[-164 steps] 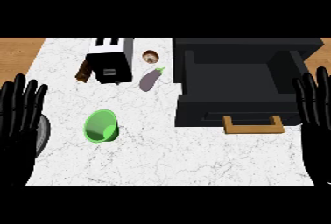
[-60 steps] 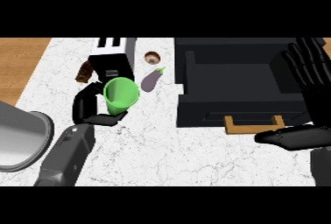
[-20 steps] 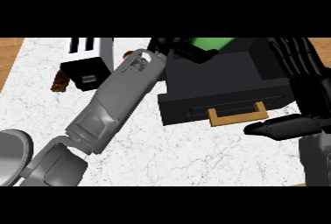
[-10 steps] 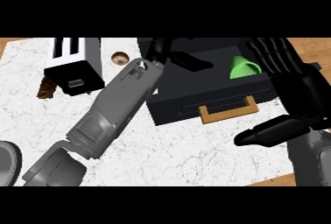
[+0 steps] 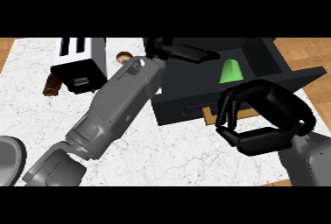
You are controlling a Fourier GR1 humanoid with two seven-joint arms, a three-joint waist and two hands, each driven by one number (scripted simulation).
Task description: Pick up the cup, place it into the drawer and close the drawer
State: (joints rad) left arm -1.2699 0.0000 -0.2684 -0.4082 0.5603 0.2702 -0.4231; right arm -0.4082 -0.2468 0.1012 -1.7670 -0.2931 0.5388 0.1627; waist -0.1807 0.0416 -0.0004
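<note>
Head view, looking steeply down on a white marbled table [image 5: 168, 153] with wood floor at its far corners. A black drawer [image 5: 284, 70] stands open at the upper right, its front facing the robot. The green cup [image 5: 230, 71] lies inside the drawer, free of both hands, apparently tipped on its side, though its exact pose is hard to tell.

The left hand [image 5: 181, 50] reaches across from the lower left on a long grey forearm. It rests at the drawer's far left rim, holding nothing, its dark fingers stretched flat toward the cup but apart from it.

The right hand [image 5: 265, 118] sits low at the drawer's front, covering most of the tan handle [image 5: 210, 114]. Its fingers [image 5: 255, 142] and thumb are curled; whether they actually clasp the handle cannot be told.

At the upper left stand a black-and-white toaster [image 5: 79, 61], a small brown item [image 5: 51, 85] and a round brown object [image 5: 123, 57].

The placing looks done; closing remains. The risk, as judged: the left hand over the rim could be caught if the drawer is pushed now, and the left forearm, withdrawing, could sweep the toaster.
</note>
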